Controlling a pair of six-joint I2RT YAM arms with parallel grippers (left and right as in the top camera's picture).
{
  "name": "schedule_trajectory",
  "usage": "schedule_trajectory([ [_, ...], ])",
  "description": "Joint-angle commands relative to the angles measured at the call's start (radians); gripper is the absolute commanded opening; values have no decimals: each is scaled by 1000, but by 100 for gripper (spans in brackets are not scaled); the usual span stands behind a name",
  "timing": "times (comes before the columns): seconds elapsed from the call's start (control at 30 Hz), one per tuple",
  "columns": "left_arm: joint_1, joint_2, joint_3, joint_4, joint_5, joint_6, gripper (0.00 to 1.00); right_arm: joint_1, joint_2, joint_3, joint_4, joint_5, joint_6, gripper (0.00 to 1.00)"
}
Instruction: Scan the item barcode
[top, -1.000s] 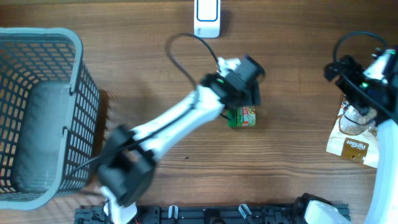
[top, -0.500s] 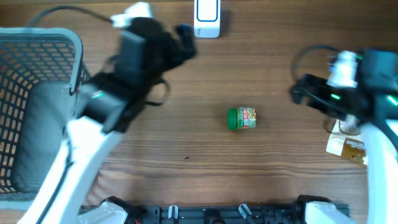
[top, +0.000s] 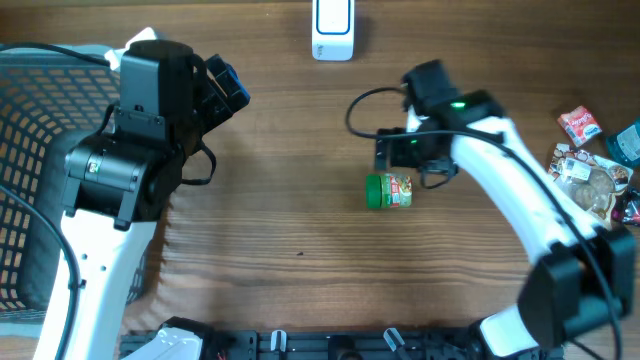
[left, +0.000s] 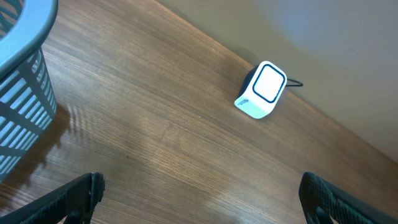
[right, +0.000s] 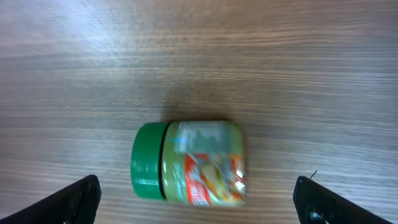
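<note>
Right wrist shows the right tool (top: 398, 160) wide open over the toppled jar (right: 189, 163); best to grab its body squarely.

Green-lidded jar (top: 390, 190) on its side on table (top: 300, 250), right hand (top: 404, 153) just beside, apparently apart.

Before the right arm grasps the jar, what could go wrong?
The jar lies on its side, so it may roll when the open right fingers close on it. No barcode shows on its upper face, so it may reach the scanner facing the wrong way.
</note>
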Motion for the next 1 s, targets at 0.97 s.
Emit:
schedule_trajectory([
  [0.97,6,3,0,-59,-79,19,100,53,106,-3,23,76,-22,100],
])
